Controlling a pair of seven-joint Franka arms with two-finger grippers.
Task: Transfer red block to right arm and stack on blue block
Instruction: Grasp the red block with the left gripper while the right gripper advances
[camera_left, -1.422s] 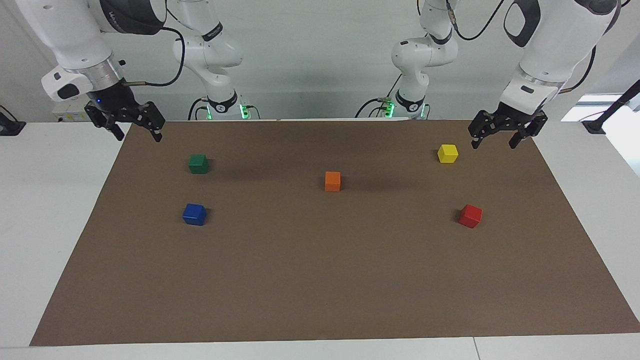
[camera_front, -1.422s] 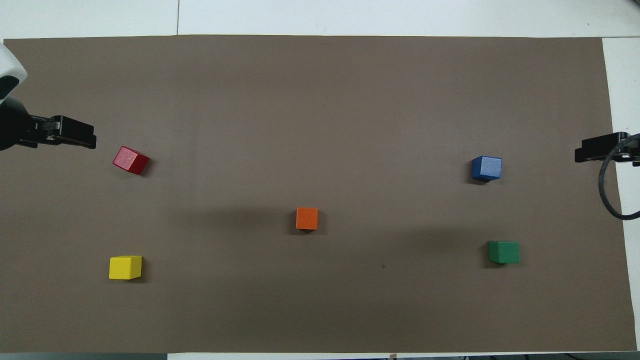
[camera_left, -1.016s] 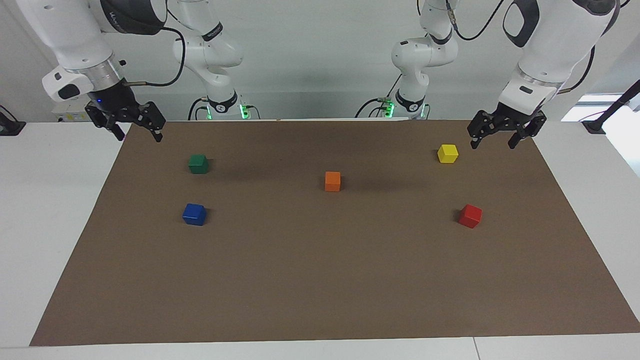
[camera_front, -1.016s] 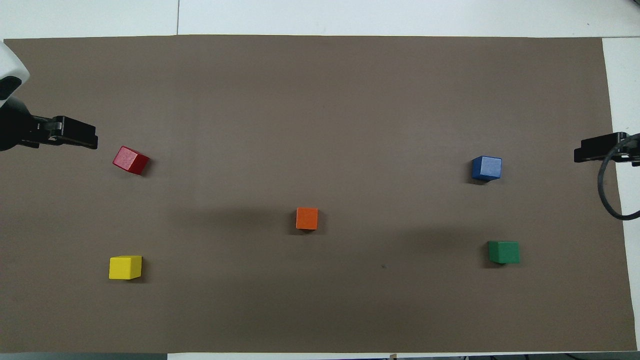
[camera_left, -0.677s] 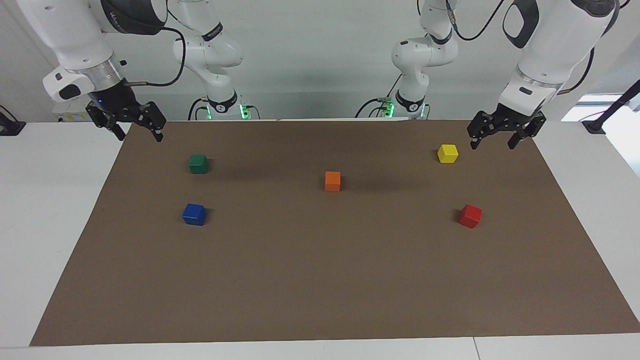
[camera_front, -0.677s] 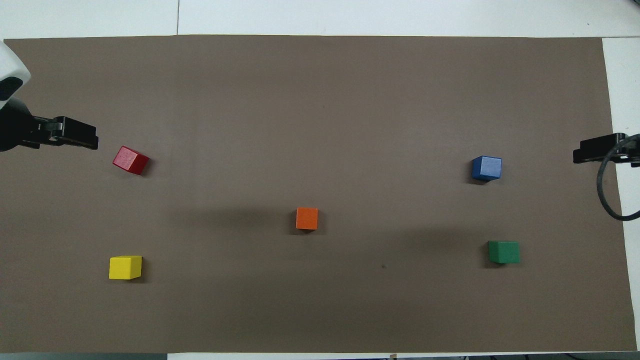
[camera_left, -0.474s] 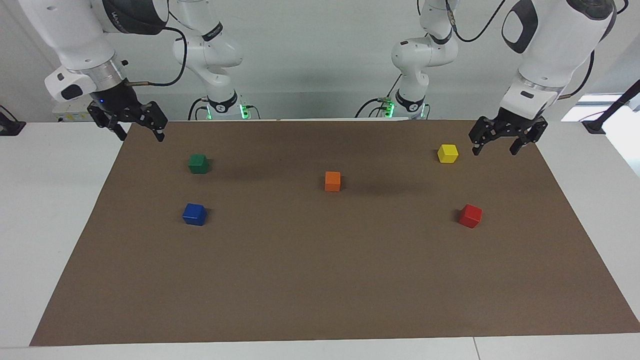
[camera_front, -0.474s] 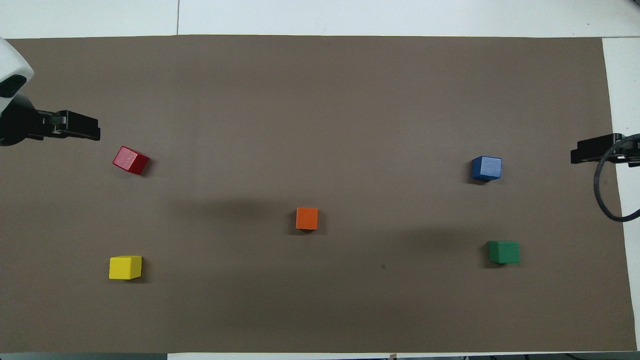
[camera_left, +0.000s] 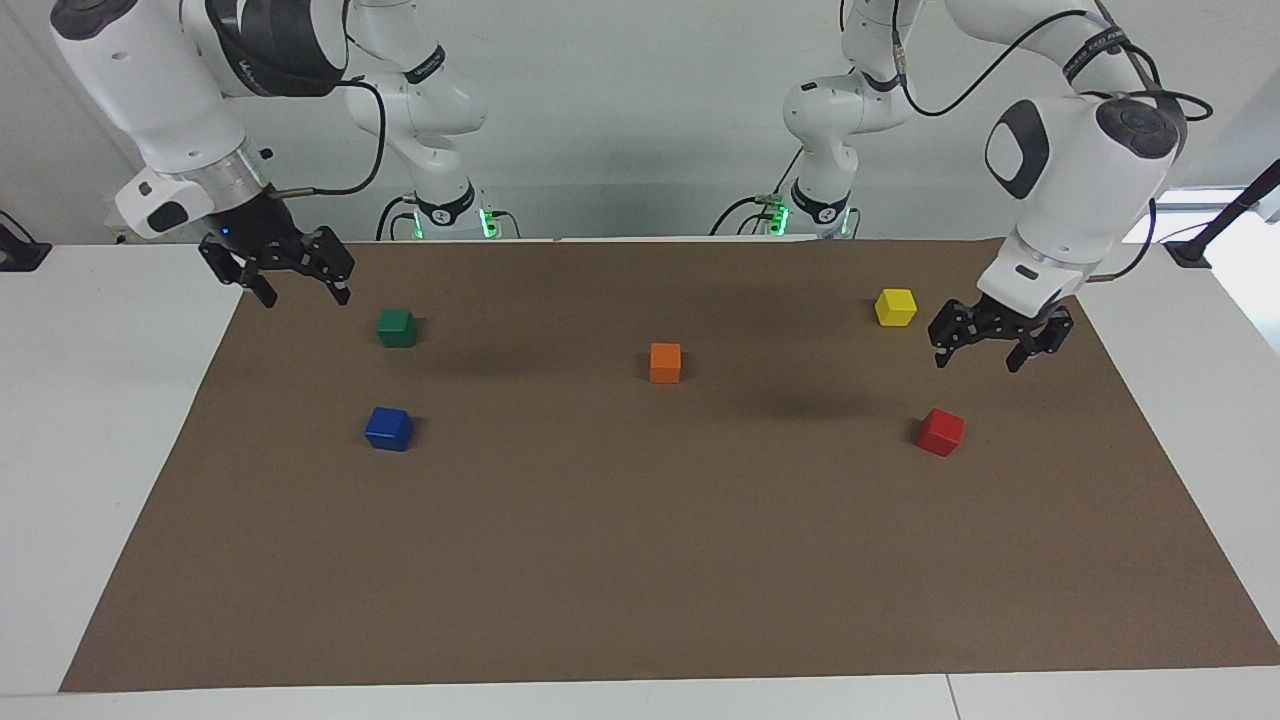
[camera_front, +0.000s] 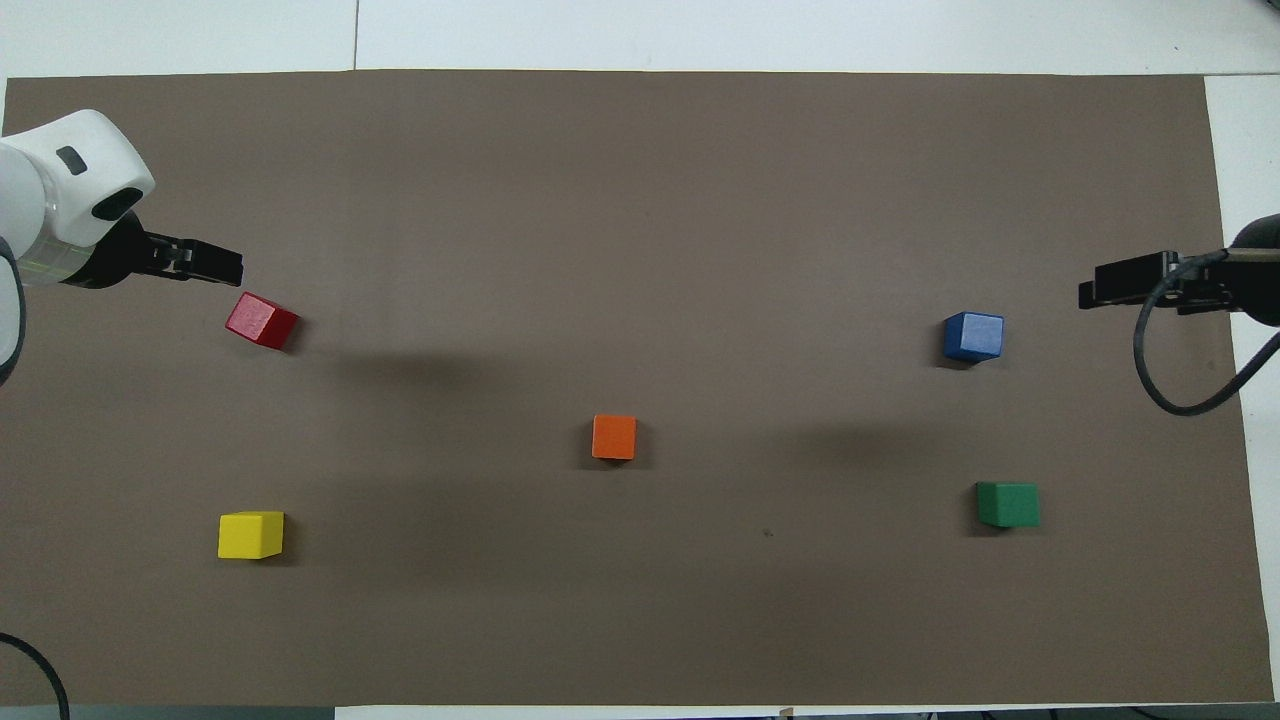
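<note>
- Left gripper (camera_left: 985, 349) hangs with fingers spread, short of the red block (camera_left: 941, 431) near the left arm's table edge; right gripper (camera_left: 294, 276) spread, moving inward.
- Overhead: that block (camera_front: 262, 320) sits skewed, so closing fingers could twist it; blue block (camera_front: 973, 336) lies toward the right arm's edge.

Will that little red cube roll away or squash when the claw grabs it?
Probably neither. The red block sits flat on the brown mat, so it should slide, not roll. Its crisp edges suggest something stiff. The open left gripper looks wide enough for it, though its smooth faces might slip.
</note>
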